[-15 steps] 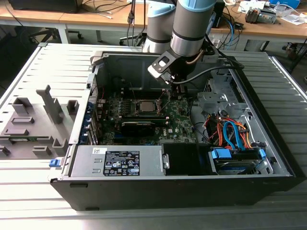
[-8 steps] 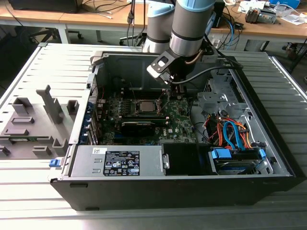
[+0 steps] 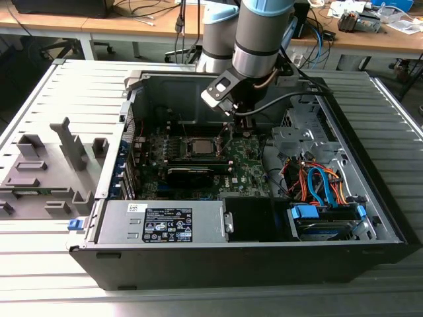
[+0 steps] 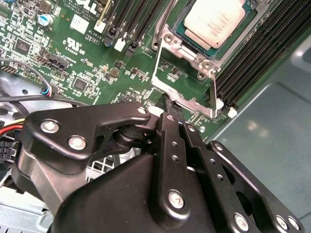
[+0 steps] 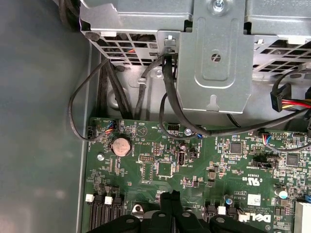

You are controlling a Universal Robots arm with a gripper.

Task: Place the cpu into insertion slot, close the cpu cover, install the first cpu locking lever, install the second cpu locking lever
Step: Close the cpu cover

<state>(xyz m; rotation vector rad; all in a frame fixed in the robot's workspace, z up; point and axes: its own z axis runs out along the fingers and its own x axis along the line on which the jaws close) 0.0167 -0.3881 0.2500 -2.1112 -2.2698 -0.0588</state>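
The grey arm (image 3: 259, 33) is reached down into the open black computer case (image 3: 264, 264). The black gripper (image 4: 171, 115) is set with jaws clenched at the edge of the thin silvery cpu cover (image 4: 189, 104), which is opened beside the small silver-grey square cpu (image 4: 214, 20), seated in its socket.

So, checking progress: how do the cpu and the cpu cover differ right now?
The cpu is a solid pale metal square, while the cpu cover is a thin frame with an open window. The cpu lies flat in its socket; the cpu cover is open, sitting beside the cpu rather than over it. Both are silvery and roughly square.
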